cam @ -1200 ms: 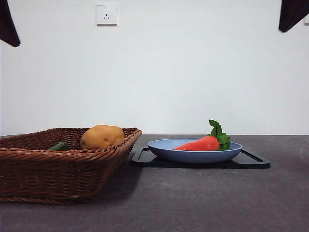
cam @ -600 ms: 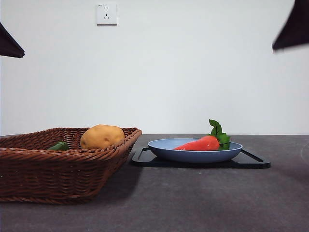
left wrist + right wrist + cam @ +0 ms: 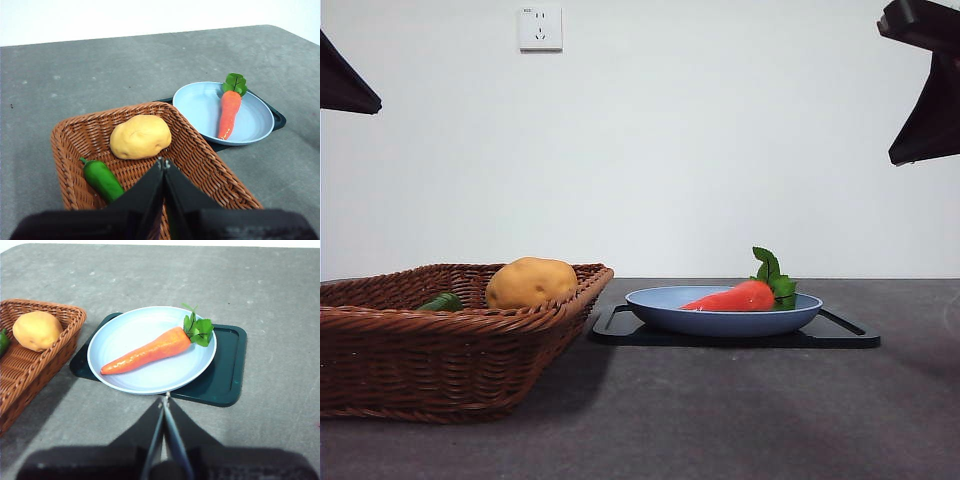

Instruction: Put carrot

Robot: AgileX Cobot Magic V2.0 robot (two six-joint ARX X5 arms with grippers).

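A plain white wall (image 3: 720,150) stands at the far side, with a white socket (image 3: 540,28) high on its left. The grey table (image 3: 740,410) lies evenly lit.

Front camera low, level across worktop (image 3: 720,420). Both wrist cameras high, angled down; all views share basket (image 3: 200,165), plate (image 3: 150,380).

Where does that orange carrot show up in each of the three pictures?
Front view: the carrot lies in the blue plate, right of the basket.
Left wrist view: carrot in the plate, beyond the basket.
Right wrist view: carrot across the plate, mid-picture.
Shared landmark: the potato in the basket.
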